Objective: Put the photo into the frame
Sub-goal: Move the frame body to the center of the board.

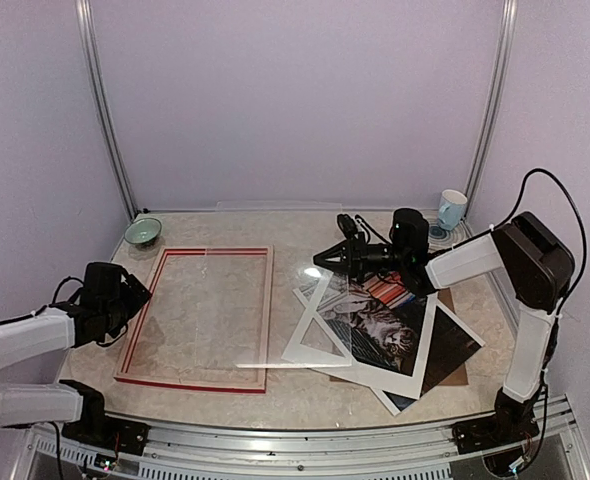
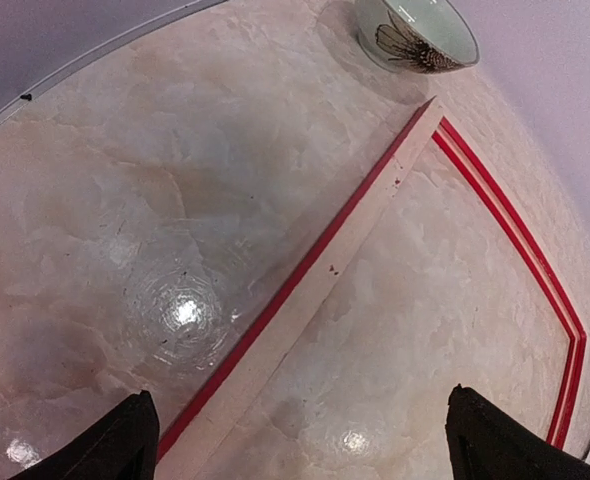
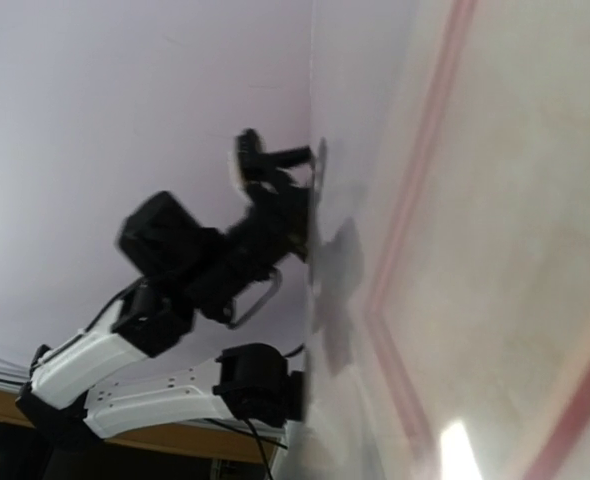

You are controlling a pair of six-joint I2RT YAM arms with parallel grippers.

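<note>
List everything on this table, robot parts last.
frame: one, red with a pale wood back, flat at left-centre
clear pane: one, transparent, between the frame and the pile
mat: one, white, windowed, on top of the pile at right of centre
photo: one, dark cat print, under the mat
backing board: one, brown, at the bottom of the pile
bowl: one, pale green, far left corner
cup: one, white and blue, far right corner
table: one, beige marble
left gripper: one, black, open over the frame's left rail
right gripper: one, black, shut, at the middle of the pane's right edge

Pale lilac walls (image 1: 295, 100) close in three sides, metal posts (image 1: 105, 110) in the back corners; the marble-patterned bench (image 1: 295, 225) shows bright glare (image 2: 185, 312)
</note>
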